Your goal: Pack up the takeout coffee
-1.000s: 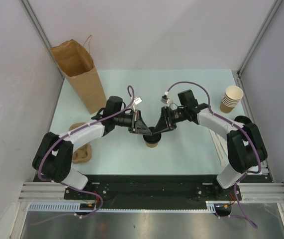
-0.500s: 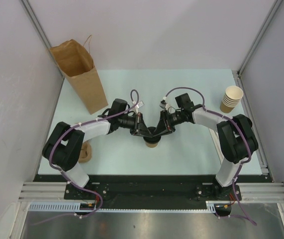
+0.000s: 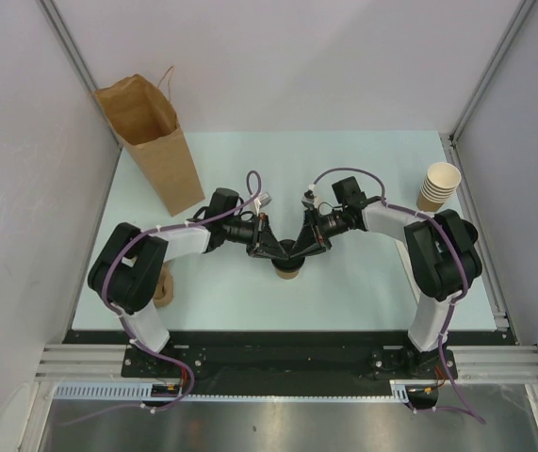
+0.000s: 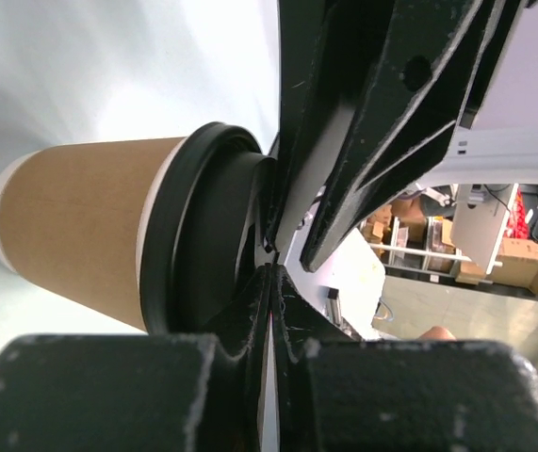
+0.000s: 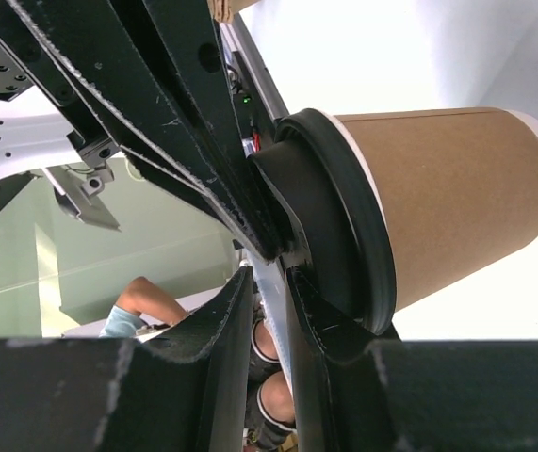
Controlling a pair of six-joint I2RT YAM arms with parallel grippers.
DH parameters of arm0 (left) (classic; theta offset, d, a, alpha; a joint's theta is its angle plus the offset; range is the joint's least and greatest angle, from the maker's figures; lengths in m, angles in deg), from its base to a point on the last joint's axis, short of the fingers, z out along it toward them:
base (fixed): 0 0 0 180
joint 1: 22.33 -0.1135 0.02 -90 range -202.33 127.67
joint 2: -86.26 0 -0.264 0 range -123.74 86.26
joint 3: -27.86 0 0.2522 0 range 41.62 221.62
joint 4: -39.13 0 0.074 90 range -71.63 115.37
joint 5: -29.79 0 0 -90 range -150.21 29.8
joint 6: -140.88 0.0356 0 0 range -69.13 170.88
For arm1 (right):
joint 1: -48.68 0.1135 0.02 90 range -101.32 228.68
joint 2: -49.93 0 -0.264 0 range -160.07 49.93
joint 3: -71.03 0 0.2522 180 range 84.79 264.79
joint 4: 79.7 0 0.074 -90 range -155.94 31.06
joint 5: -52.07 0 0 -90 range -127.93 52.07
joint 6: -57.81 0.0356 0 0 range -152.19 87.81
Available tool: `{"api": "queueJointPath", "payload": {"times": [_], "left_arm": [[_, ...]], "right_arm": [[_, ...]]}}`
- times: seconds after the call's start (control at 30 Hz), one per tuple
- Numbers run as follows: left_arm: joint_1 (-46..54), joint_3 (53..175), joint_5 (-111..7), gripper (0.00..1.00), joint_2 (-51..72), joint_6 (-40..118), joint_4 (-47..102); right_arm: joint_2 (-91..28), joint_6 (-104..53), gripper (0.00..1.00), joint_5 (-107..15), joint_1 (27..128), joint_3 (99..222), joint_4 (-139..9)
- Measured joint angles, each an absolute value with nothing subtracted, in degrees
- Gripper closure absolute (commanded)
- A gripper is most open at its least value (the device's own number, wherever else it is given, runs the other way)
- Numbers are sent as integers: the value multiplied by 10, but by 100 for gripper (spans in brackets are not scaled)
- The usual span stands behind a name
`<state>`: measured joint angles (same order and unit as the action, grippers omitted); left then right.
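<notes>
As left hand [image 4: 270,266] touches coffee [image 4: 80,226], right hand [image 5: 273,268] mirrors.

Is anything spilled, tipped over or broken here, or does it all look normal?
Nothing looks spilled or damaged. The takeout coffee stands upright with its black lid on. The one curious sight is that the left gripper and right gripper both crowd onto that one lid.

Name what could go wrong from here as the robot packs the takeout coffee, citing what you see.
1. The left gripper and right gripper meet at the black lid of the takeout coffee, neither around the cup wall: a lift may pop the lid or tip the cup.
2. Their fingers almost touch and could collide.
3. The brown paper bag stands tall at the far left; a low carry could topple it.
</notes>
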<state>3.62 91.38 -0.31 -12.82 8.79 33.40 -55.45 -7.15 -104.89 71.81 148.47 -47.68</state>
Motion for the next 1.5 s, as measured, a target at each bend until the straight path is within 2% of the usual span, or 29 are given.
{"api": "queueJointPath", "payload": {"times": [1.07, 1.5], "left_arm": [[24, 946, 63, 93, -182, 77, 317], [46, 947, -28, 86, -120, 108, 286]], "right_arm": [[-605, -35, 75, -1108, 697, 1501, -500], [-549, -40, 75, -1033, 714, 1491, -506]]}}
